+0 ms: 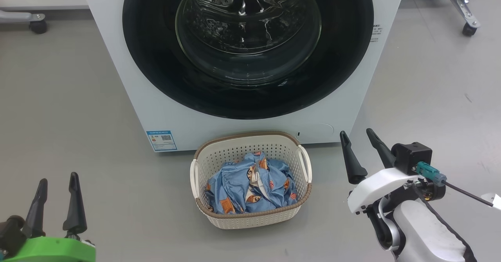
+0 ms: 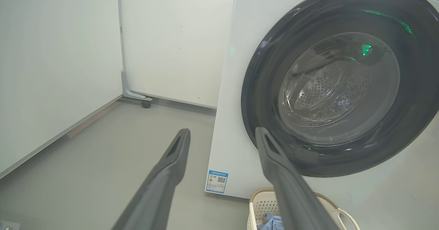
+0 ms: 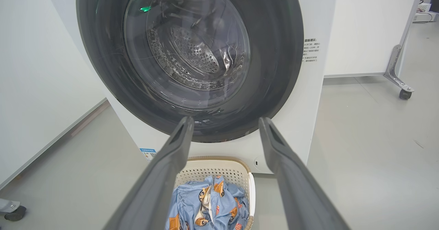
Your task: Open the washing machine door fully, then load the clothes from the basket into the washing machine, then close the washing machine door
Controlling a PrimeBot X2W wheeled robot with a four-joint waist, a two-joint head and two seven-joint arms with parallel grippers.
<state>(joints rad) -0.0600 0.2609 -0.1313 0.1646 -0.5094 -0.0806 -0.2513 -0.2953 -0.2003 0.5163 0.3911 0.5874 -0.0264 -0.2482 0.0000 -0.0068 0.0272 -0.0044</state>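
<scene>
- My left tool (image 1: 57, 178) sits low on the left with its fingers apart and nothing between them. It is well apart from every task thing.
- My right tool (image 1: 357, 133) is low on the right, fingers also spread and empty. It is near the lower right corner of the washing machine (image 1: 113, 70) and touches nothing.
- The basket (image 1: 235, 152) stands on the floor (image 1: 58, 105) just in front of the machine, under the door and between my two tools.
- The clothes (image 1: 250, 183) lie bunched inside the basket, not gripped.
- The washing machine door (image 1: 248, 39) is shut and flush with the front, and the steel drum shows through its glass.
- Step in hand, by my read, is the very first one, opening the door. Nothing is done yet.
- The next move calls for lifting one tool to the black rim and hooking a finger behind its edge.
- I can't make out a handle or the hinge side, so I need to find that first.
- After that I pull the door wide, minding the basket right below its swing.
</scene>
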